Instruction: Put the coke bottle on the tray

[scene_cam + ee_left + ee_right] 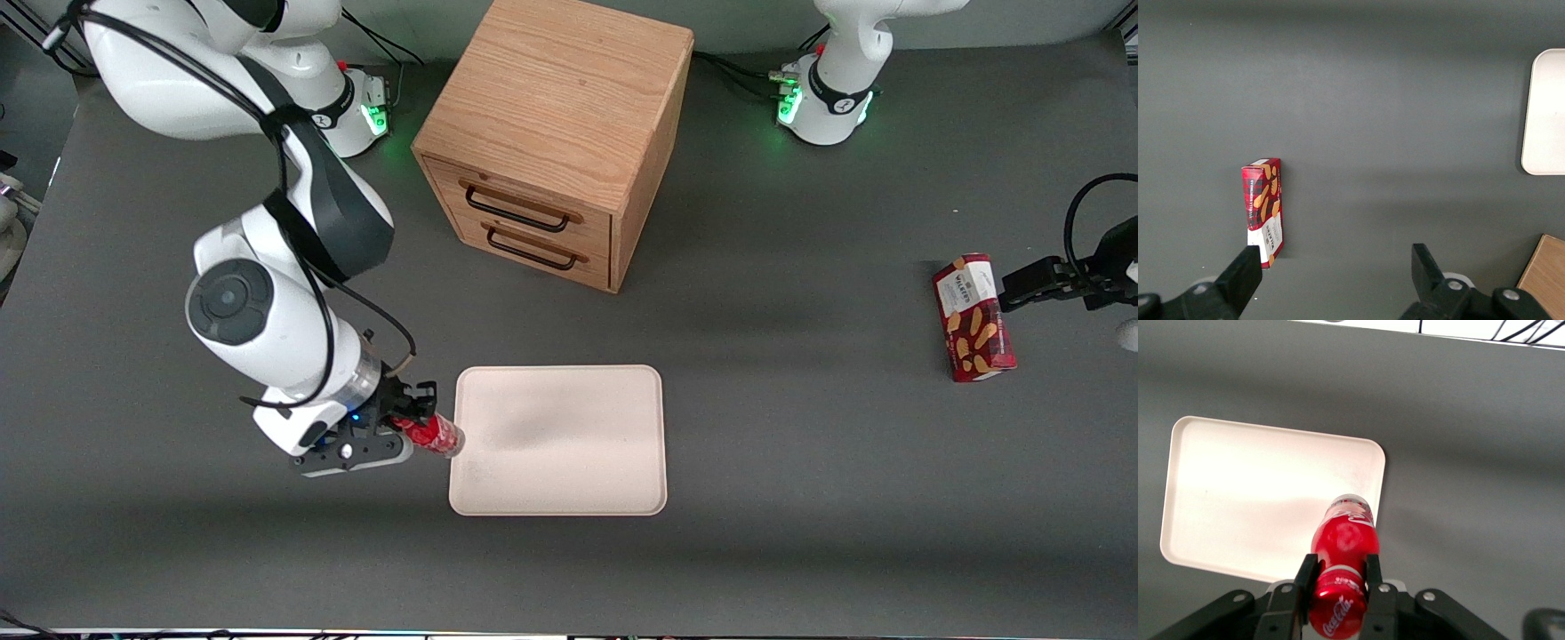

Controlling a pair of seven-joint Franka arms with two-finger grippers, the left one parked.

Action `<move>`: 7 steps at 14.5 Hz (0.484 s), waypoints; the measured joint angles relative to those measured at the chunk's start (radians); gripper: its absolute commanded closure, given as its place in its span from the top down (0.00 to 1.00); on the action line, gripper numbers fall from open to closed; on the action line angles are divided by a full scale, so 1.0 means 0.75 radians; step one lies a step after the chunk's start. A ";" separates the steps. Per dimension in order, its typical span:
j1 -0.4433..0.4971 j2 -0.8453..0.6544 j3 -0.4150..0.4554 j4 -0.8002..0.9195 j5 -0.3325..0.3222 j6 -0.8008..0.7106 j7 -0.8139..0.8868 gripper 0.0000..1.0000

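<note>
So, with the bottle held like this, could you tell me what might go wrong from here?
1. The pincer grips the coke bottle near its cap end, with the clear base sticking out; it could pivot or slip.
2. The base hangs right at the tray edge nearest the working arm; released here, the bottle may catch the rim or land partly off.
3. Though held nearly upright, it might roll across the flat tray once let go.

coke bottle (1343, 553) red (held in pincer (1337, 577)) | over tray (569, 480) edge
</note>
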 measured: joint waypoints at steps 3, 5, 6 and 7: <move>0.011 0.092 0.003 0.003 -0.086 0.089 0.000 0.00; 0.025 0.154 0.004 0.004 -0.106 0.141 0.000 0.00; 0.029 0.180 0.004 0.004 -0.109 0.162 0.000 0.00; 0.031 0.202 0.004 0.004 -0.112 0.178 0.000 0.00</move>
